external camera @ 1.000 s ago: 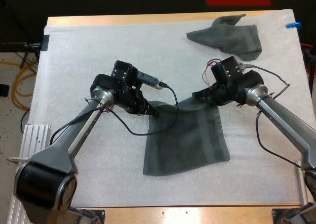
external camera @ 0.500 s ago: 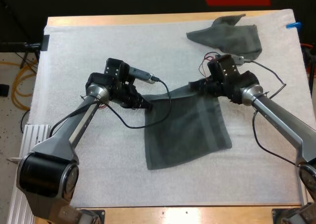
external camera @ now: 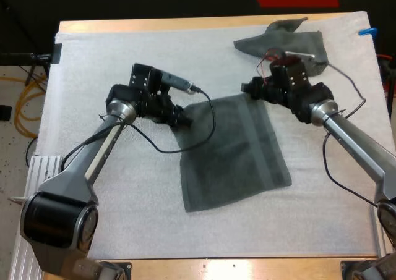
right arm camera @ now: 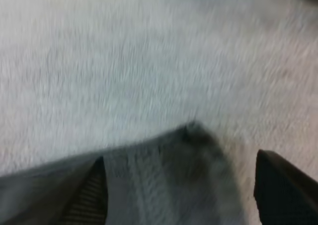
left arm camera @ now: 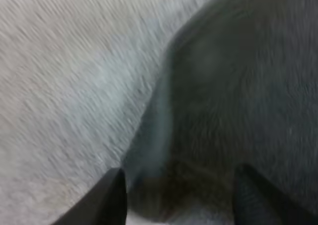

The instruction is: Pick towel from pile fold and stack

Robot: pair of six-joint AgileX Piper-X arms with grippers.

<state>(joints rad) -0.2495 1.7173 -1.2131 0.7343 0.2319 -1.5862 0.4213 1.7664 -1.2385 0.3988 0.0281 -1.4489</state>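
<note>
**Progress.** On the white mat [external camera: 111,57] of the desk [external camera: 247,269], one dark grey-green towel [external camera: 235,156] lies spread out in a single layer. Its near edge sits towards the desk's near side, slightly skewed, and its far edge is at about mid-mat. I judge the pick from the pile complete and the flattening all but complete. No fold is made in it yet, so folding and stacking remain.

**Grippers.** The left gripper [external camera: 179,116] is at the towel's far-left corner. In the left wrist view the cloth rises in a ridge and bunches between the fingers [left arm camera: 112,200], touching both, but I take this gripper to be open and no longer clamped on that corner. The right gripper [external camera: 250,89] is at the far-right corner. In the right wrist view its fingers [right arm camera: 278,185] stand wide apart, the corner lies flat between them, and a pale strip of mat shows beside one finger. I take it to be open and holding nothing.

**Surroundings.** A crumpled towel [external camera: 291,45] lies at the far right of the mat, just beyond the right gripper and apart from the spread towel.

**Obstructions.** Nothing rests on the spread towel. The main risk, in my judgement, is the crumpled towel so close behind the right wrist: a far-going sweep could snag it. The skew in the spread towel may also carry into the fold.
</note>
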